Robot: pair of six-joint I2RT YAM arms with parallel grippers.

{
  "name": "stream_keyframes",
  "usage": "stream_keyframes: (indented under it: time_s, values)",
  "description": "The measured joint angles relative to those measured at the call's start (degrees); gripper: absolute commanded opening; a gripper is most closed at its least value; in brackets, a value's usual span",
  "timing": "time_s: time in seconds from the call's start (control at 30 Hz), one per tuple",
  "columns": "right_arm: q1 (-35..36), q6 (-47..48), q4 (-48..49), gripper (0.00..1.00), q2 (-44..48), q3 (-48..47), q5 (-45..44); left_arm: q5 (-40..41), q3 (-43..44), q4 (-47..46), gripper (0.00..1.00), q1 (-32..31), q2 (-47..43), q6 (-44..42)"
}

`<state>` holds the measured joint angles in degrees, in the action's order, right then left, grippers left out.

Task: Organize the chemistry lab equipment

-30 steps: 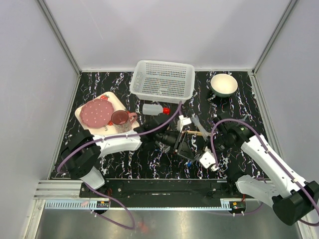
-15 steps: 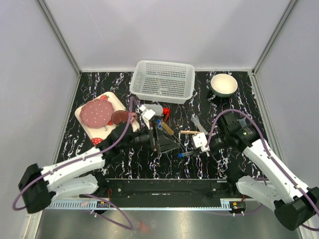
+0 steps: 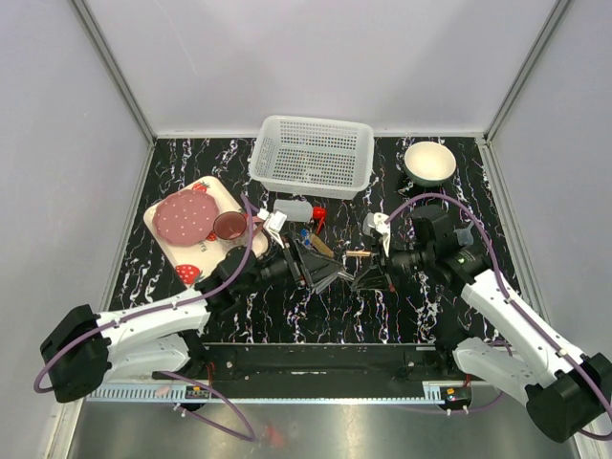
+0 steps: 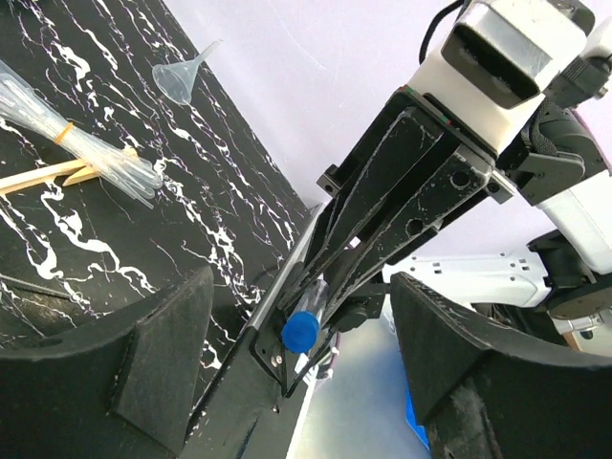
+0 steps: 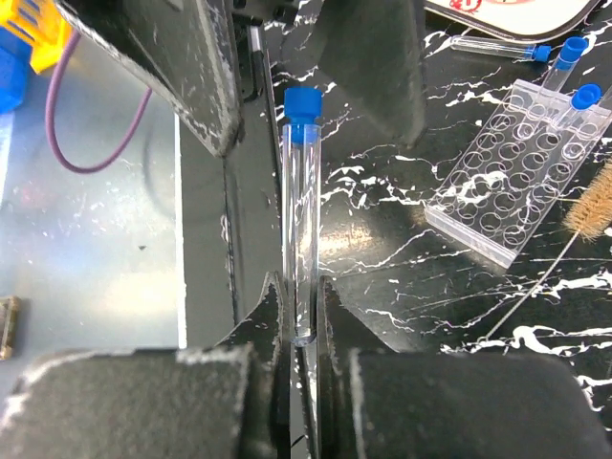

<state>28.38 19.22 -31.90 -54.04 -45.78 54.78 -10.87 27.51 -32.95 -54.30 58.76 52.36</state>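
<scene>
1 capped tube (image 5: 301, 220) is pinched by its bottom tip in your right pincer (image 5: 301, 316), raised off the worktop (image 5: 402, 249), cap toward your wide-open, empty left pincer (image 4: 301, 316). Such a shallow grip could let it pivot or slip free before reaching the rack (image 5: 516, 182).

The lower end of your test tube (image 5: 301, 191) is half hidden between the jaws of the right gripper (image 5: 301, 298). The brush (image 5: 595, 201) runs off that view's right edge, and the pipettes (image 4: 86, 148) slip off the left wrist's left edge. From above, the tube's too small for you to pick out.
</scene>
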Motion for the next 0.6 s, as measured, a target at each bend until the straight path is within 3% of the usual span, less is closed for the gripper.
stream_keyframes:
  time_s: [0.33, 0.6]
  values:
    - [-1.64, -14.80, 10.40, 0.01, -1.29, 3.15, 0.42, 3.89, 0.02, -3.02, 0.48, -0.20, 1.22, 4.24]
    - [-2.45, -19.43, 13.84, 0.01, -1.42, 4.35, 1.46, 4.39, 0.09, -2.21, 0.47, -0.20, 1.55, 4.72]
